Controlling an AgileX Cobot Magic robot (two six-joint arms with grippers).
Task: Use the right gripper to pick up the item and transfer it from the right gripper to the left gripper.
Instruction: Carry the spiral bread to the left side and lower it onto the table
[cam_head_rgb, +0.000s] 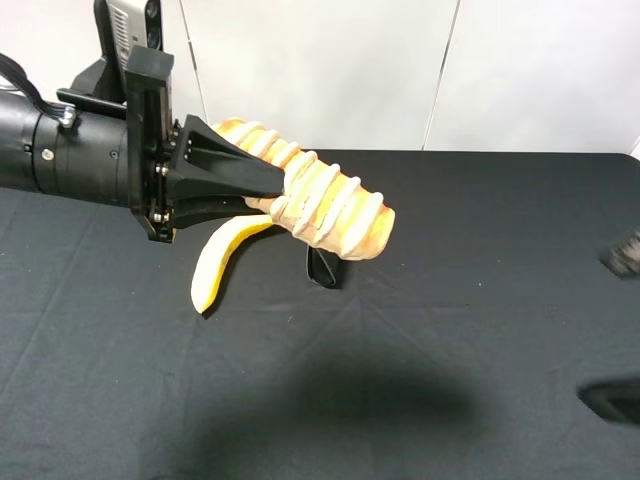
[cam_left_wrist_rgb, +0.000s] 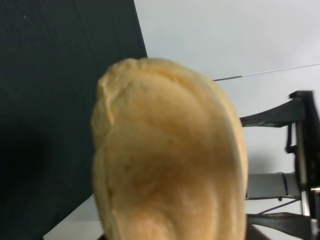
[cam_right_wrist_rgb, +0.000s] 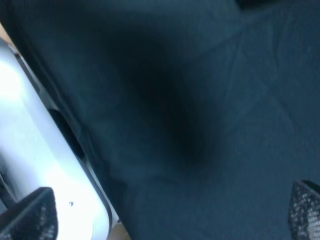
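Exterior high shows the left tool (cam_head_rgb: 268, 195) clamped on the item (cam_head_rgb: 335, 205), aloft above the table (cam_head_rgb: 470, 300); the right tool (cam_right_wrist_rgb: 167, 212) gapes, empty. The item looks light and squashy, best pinched gently across its ridges.

1 loaf (cam_head_rgb: 330, 205), 1 banana (cam_head_rgb: 215, 265), 1 black case (cam_head_rgb: 322, 268).

item (cam_head_rgb: 330, 205) hangs over the table (cam_head_rgb: 450, 320)
left gripper (cam_head_rgb: 270, 192) holds it; banana (cam_head_rgb: 215, 265) lies below, case (cam_head_rgb: 322, 268) just right of the banana
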